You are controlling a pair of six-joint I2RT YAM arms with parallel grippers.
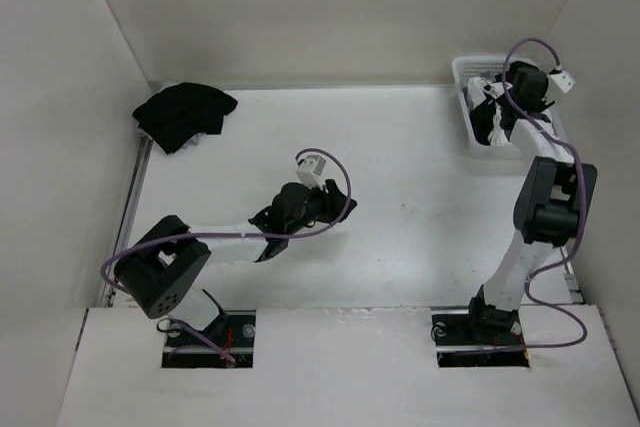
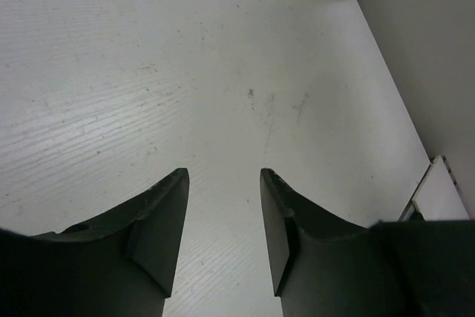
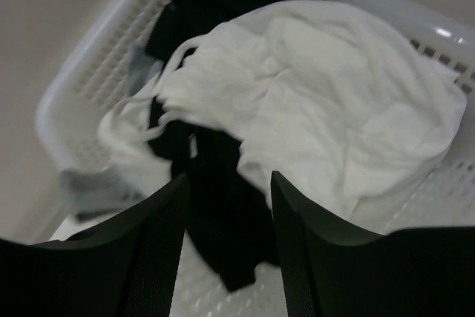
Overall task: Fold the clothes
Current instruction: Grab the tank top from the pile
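Note:
The clothes, a crumpled white top [image 3: 334, 102] with narrow looped straps at its left edge, lie in the white plastic basket [image 3: 82, 72] on top of black garments [image 3: 215, 206]. My right gripper [image 3: 228, 177] hangs open just above the basket, its jaws over the black fabric beside the white top's edge, touching nothing. In the top view it [image 1: 497, 99] is over the basket [image 1: 462, 67] at the back right. My left gripper [image 2: 224, 176] is open and holds nothing. It hovers over the bare middle of the table [image 1: 338, 211].
A black garment heap [image 1: 185, 112] lies at the back left corner of the table [image 1: 420, 207]. White walls close in the table at the back and on both sides. The right wall runs close beside the basket.

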